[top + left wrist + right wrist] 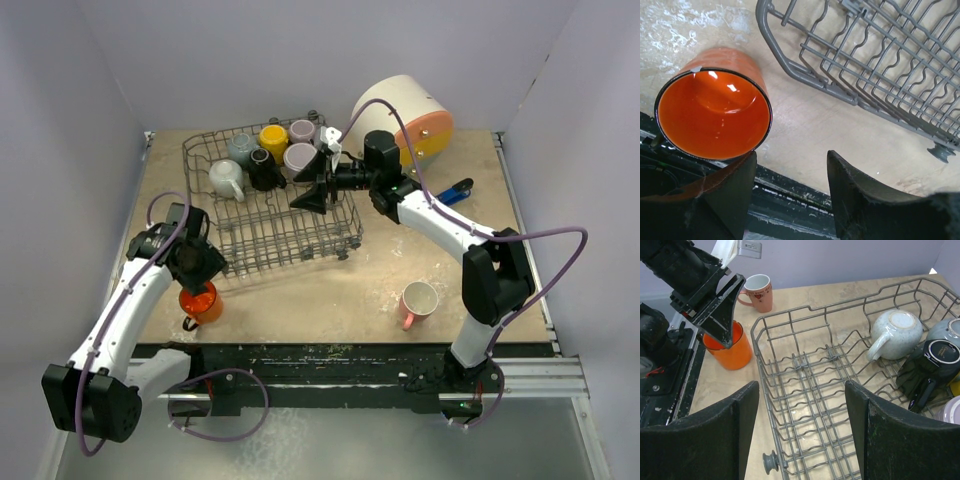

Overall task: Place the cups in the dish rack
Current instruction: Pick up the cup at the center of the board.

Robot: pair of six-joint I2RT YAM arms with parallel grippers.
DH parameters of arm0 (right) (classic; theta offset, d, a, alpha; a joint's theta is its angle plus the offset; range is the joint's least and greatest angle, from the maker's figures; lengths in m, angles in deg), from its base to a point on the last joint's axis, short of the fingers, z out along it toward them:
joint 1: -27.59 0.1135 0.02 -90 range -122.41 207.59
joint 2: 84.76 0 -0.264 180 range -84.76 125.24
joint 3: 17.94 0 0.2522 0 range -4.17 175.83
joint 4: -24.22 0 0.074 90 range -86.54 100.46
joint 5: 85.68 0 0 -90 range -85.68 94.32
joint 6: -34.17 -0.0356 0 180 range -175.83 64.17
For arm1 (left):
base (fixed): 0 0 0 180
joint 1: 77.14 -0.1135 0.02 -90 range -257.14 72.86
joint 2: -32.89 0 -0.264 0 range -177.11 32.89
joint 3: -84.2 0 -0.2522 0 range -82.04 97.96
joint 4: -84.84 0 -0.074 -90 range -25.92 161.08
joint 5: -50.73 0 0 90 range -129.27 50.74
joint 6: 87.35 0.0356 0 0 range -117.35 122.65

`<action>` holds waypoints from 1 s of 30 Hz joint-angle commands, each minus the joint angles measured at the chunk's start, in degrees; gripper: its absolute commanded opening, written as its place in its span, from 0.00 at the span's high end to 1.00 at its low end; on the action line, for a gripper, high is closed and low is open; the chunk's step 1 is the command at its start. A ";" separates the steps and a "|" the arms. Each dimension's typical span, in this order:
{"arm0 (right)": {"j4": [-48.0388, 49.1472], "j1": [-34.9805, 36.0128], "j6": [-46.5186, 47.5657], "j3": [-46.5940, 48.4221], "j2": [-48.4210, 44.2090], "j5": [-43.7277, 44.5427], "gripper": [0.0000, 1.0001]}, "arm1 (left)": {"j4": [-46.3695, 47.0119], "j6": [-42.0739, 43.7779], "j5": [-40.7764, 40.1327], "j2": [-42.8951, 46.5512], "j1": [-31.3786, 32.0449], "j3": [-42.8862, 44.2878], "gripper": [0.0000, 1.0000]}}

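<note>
The grey wire dish rack (290,250) stands at the table's centre-left, with several cups in its far half: yellow (273,138), black (264,170), pale blue (226,178), mauve (299,158). An orange cup (201,302) stands upright on the table by the rack's near left corner. My left gripper (792,157) hangs open over it; the left finger's tip meets the rim of the orange cup (712,112), and bare table and the black edge rail show between the fingers. A pink cup (418,302) stands alone at the near right. My right gripper (802,390) is open and empty over the rack's bare wires (754,330).
A big white cylinder with an orange front (405,115) lies behind the rack at the back right, and a blue object (455,190) lies beside the right arm. The black rail (350,350) of the table's near edge runs just in front of the orange cup. Walls close in left, right and back.
</note>
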State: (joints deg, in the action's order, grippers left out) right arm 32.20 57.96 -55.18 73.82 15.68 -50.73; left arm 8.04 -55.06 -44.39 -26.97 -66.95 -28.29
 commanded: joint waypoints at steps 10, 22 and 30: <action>1.03 0.07 -0.71 -0.24 -1.48 0.28 0.29 | 8.88 -1.40 -5.36 -5.77 1.22 -5.51 0.50; 0.24 0.07 -0.73 0.26 -0.96 0.83 0.29 | 15.03 -2.03 -1.01 -7.66 1.32 -12.46 0.81; -0.74 0.08 -0.64 1.18 -0.60 0.63 0.29 | 13.80 -1.48 -1.32 -5.52 1.30 -12.68 1.00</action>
State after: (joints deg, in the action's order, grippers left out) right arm 31.06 57.96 -55.44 73.21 15.68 -50.25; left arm 20.58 -56.35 -46.95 -33.61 -65.74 -40.18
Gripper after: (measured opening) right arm 0.713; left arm 0.099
